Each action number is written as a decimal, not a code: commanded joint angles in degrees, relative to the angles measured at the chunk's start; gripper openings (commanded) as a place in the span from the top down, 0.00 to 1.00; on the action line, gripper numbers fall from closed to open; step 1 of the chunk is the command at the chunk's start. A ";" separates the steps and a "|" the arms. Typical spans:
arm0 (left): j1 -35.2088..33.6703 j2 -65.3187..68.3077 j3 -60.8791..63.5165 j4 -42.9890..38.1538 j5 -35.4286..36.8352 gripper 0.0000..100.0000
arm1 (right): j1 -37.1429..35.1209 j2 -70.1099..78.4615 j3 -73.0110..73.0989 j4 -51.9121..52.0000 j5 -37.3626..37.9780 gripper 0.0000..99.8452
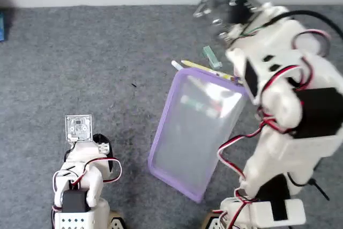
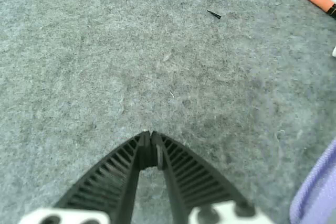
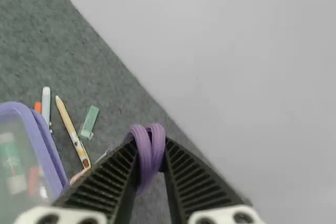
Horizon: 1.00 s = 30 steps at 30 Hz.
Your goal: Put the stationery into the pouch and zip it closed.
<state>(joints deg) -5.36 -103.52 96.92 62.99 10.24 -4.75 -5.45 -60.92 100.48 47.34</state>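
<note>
Loading is judged in hand: pouch loop (image 1: 159, 132) is clamped in the right gripper (image 3: 149, 156); left gripper (image 2: 150, 140) is clenched, empty. Pencil (image 3: 71, 129) near the right gripper must be collected next.

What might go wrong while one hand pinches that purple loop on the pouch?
The right hand grips only the thin purple loop of the pouch; it may slip out.
The left hand is shut and off the pouch, so a pull might drag the whole pouch.
The pencil and green piece lie outside and could be left out.
</note>
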 commanded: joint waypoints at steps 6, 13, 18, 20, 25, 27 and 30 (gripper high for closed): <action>-0.09 -0.62 -0.48 0.18 0.44 0.99 | 16.48 -1.36 24.35 2.15 -0.62 0.99; -0.09 -0.62 -0.48 0.18 0.44 0.99 | 27.21 -1.54 39.74 2.15 1.93 0.99; -0.09 -0.62 -0.48 0.18 0.44 0.99 | 34.59 -1.45 48.18 2.15 9.49 0.99; -0.09 -0.62 -0.48 0.18 0.44 0.99 | 37.32 -1.10 50.20 1.98 12.04 0.99; -0.09 -0.62 -0.48 0.18 0.44 0.99 | 43.74 -1.01 51.34 1.89 17.14 0.89; -0.09 -0.62 -0.48 0.18 0.44 0.99 | 47.16 -1.01 51.34 1.89 18.99 0.79; -0.09 -0.62 -0.48 0.18 0.44 0.99 | 53.05 -1.01 51.34 1.36 22.95 0.66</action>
<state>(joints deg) -5.36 -103.52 96.92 62.99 10.24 43.43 -5.27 -9.67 100.48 66.42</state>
